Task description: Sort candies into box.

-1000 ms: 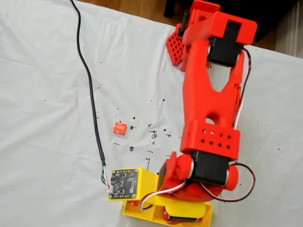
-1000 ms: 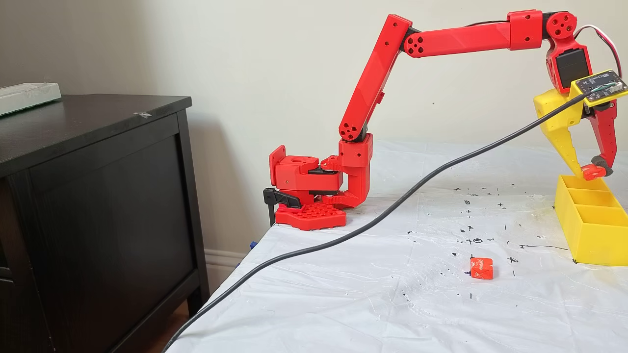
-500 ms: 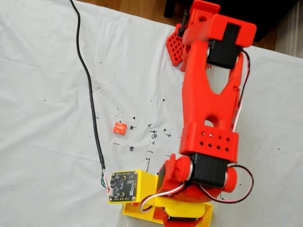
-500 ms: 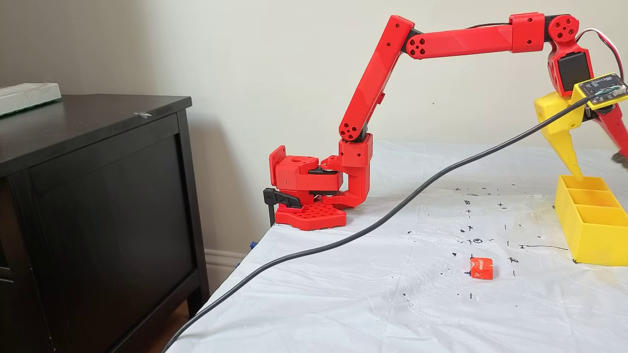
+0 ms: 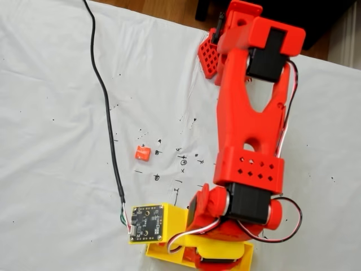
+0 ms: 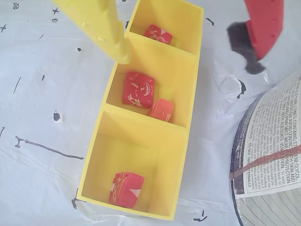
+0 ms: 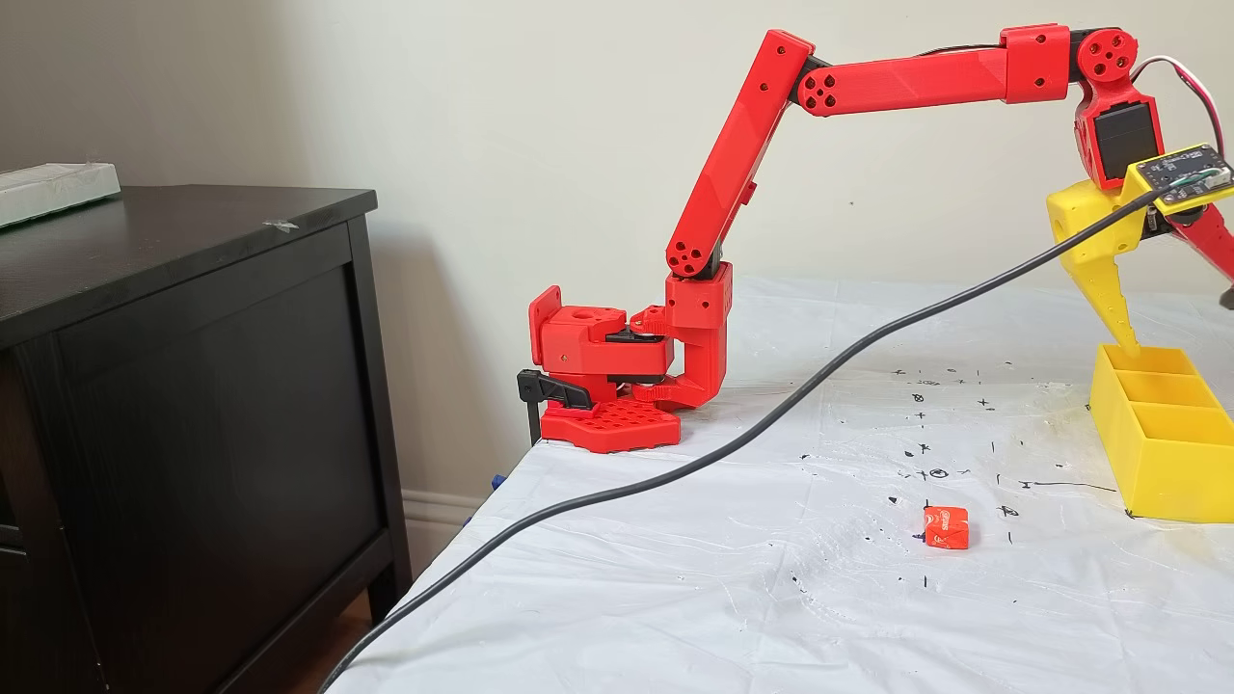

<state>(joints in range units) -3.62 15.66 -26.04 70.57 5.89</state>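
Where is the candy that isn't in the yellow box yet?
The small orange-red wrapped candy lies alone on the white table cover, left of the yellow plastic three-compartment box in a fixed view, among black pen marks.

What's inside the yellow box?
Four red candies lie in the box: one in the top compartment, two in the middle, one in the bottom. The yellow claw finger covers a corner.

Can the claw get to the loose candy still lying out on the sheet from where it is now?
Probably yes. The candy lies alone on the white sheet, nothing beside it. The claw hangs open and empty above the box.
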